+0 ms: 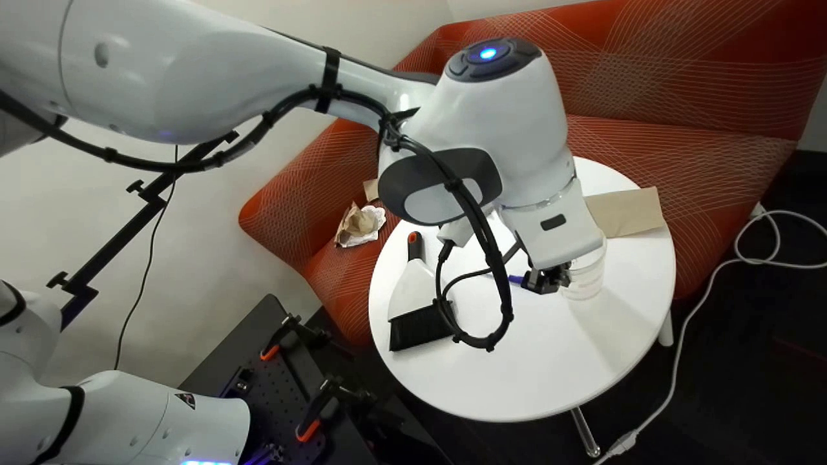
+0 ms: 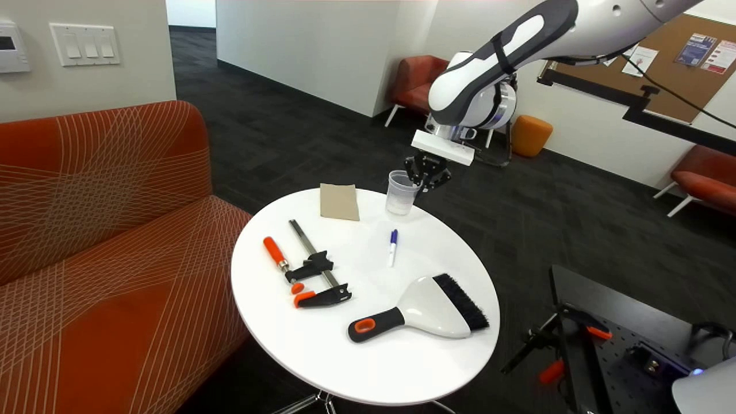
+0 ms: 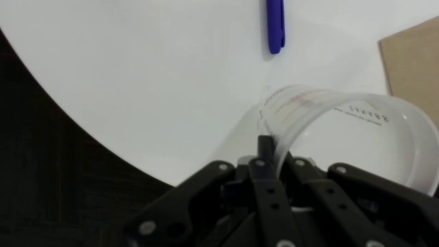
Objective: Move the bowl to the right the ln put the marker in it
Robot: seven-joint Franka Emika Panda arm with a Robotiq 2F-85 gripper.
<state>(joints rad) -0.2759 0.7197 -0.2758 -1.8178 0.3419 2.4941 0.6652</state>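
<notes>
Orange-red sofa w/ pale criss-cross lines, near round white tabletop; shiny metal leg shows under it. Off-white walls; 3-gang light switch above sofa, wall unit beside it, partly cut off, in an exterior view. Dk carpet runs well back btwn walls. Far end: 2 red chairs, sm. orange ottoman, brown corkboard w/ flyers up on the wall. Light's bright, shadows soft on tabletop.
</notes>
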